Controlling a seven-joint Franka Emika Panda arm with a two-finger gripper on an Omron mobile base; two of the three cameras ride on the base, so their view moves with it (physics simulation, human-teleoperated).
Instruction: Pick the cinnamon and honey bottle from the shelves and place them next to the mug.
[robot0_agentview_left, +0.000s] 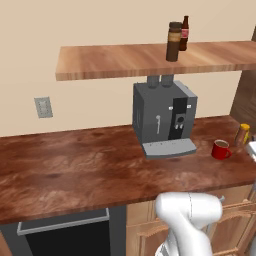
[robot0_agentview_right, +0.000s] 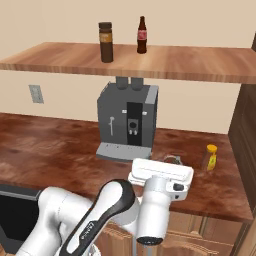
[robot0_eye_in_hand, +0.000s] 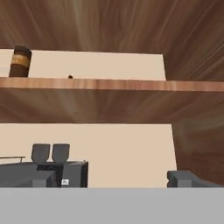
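Two bottles stand on the shelves (robot0_agentview_left: 150, 59): the cinnamon (robot0_agentview_left: 174, 41), a dark brown jar with a tan band, and just behind it a slim brown bottle (robot0_agentview_left: 184, 33) with a red label. Below them a grey coffee machine (robot0_agentview_left: 164, 117) sits on the tabletop (robot0_agentview_left: 75, 160). The mug (robot0_agentview_left: 220, 149), small and red, rests right of the machine, and the honey bottle (robot0_agentview_left: 242, 134) stands near it, further right by the wood side panel. The claw (robot0_agentview_right: 161, 176) hangs over the tabletop's front edge with its jaws spread wide, holding nothing.
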